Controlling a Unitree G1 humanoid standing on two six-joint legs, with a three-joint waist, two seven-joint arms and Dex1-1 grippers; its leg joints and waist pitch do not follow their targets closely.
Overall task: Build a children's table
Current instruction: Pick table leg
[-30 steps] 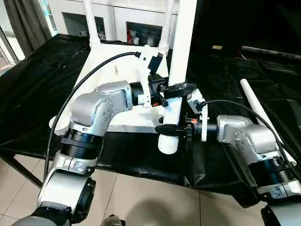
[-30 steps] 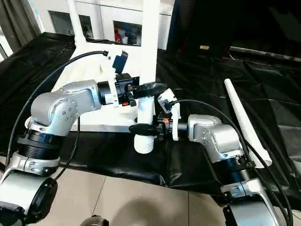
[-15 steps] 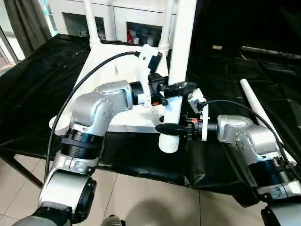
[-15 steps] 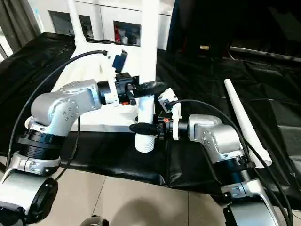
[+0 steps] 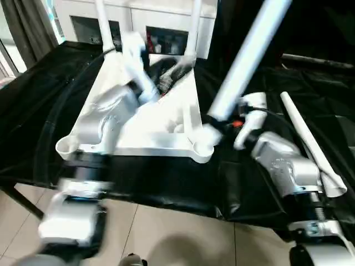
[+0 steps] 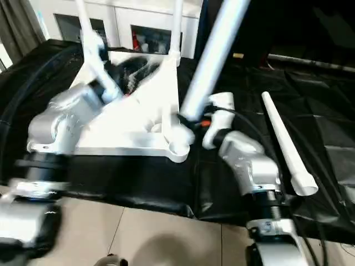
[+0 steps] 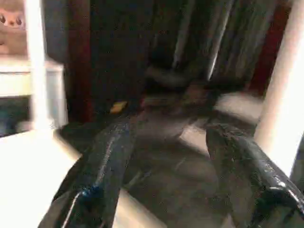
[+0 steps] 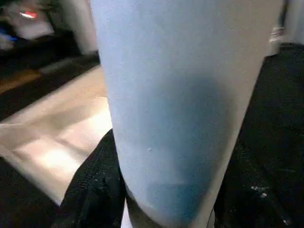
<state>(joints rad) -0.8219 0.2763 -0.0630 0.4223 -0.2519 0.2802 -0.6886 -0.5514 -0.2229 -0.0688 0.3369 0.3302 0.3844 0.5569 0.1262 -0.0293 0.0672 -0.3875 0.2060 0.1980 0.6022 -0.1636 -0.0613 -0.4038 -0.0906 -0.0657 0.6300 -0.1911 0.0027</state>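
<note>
The white tabletop (image 5: 138,141) lies underside up on black cloth, with two legs (image 5: 101,22) standing in its far corners. My right gripper (image 5: 215,123) is shut on a third white leg (image 5: 244,55). That leg tilts up to the right, and its lower end sits just above the near right corner socket (image 5: 202,148). In the right wrist view the leg (image 8: 180,95) lies between my fingers (image 8: 92,185). My left gripper (image 7: 168,130) is open and holds nothing. It hangs blurred over the tabletop's far part (image 5: 169,75), apart from the held leg.
A fourth white leg (image 5: 308,144) lies loose on the black cloth (image 5: 33,100) at the right. A white cabinet (image 5: 166,25) with glass doors stands behind the table. The tiled floor (image 5: 166,233) lies below the table's front edge.
My left gripper has let go of the leg and swung back left over the tabletop. The right gripper has tipped the leg from upright to slanted and lifted its end towards the corner socket.
</note>
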